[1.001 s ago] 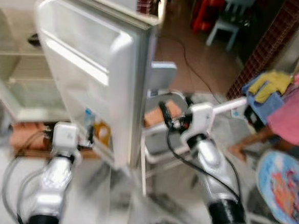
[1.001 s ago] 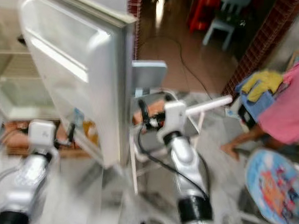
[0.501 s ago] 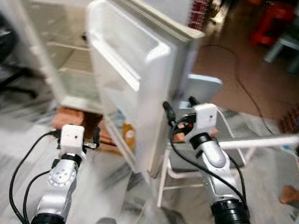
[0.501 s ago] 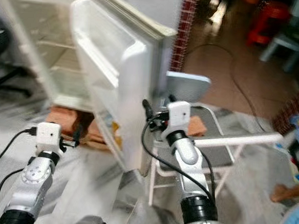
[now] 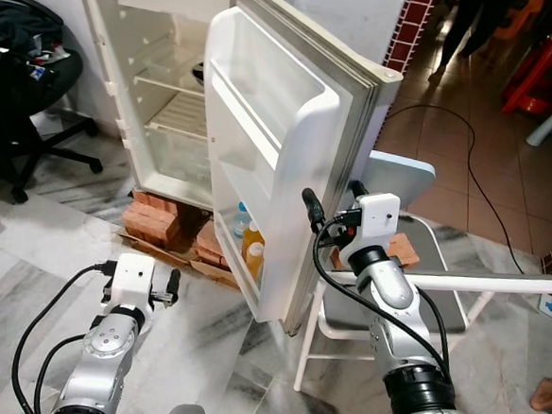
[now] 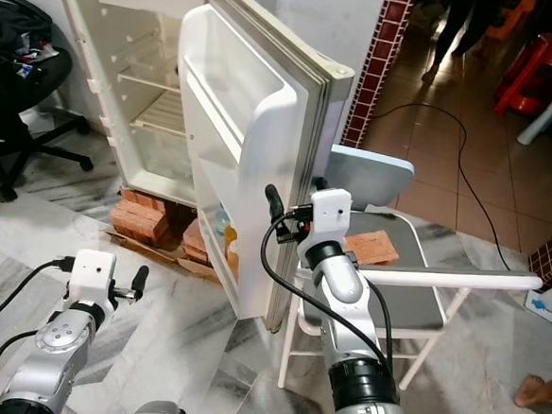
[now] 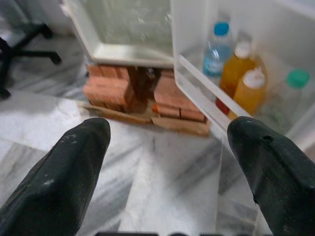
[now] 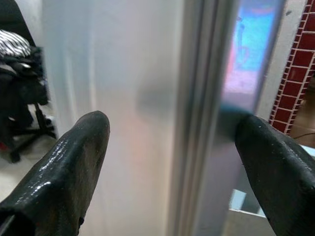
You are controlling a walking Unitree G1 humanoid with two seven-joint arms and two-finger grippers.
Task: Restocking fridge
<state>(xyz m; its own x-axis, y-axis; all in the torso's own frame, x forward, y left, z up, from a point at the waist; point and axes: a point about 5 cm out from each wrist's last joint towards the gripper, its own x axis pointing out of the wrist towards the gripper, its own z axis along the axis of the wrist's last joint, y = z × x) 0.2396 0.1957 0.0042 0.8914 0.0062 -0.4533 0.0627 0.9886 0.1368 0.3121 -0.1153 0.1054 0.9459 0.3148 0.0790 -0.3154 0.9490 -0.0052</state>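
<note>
Your open fridge door (image 5: 279,160) stands mid-frame, its edge just beside the right gripper (image 5: 331,209). A folding chair (image 5: 412,292) crowds lower right. Left of the door, bare marble floor (image 5: 34,275) leaves room; bricks (image 5: 161,220) block underneath.

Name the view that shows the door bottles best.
The left wrist view: the bottles sit close and sharp on the door's bottom shelf above the right-hand finger of the open left gripper. The eye views show them small.

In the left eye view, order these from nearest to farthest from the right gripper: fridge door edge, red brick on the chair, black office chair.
1. Fridge door edge, right beside the right gripper.
2. Red brick, on the folding chair behind the gripper.
3. Black office chair, far across on the robot's left.
</note>
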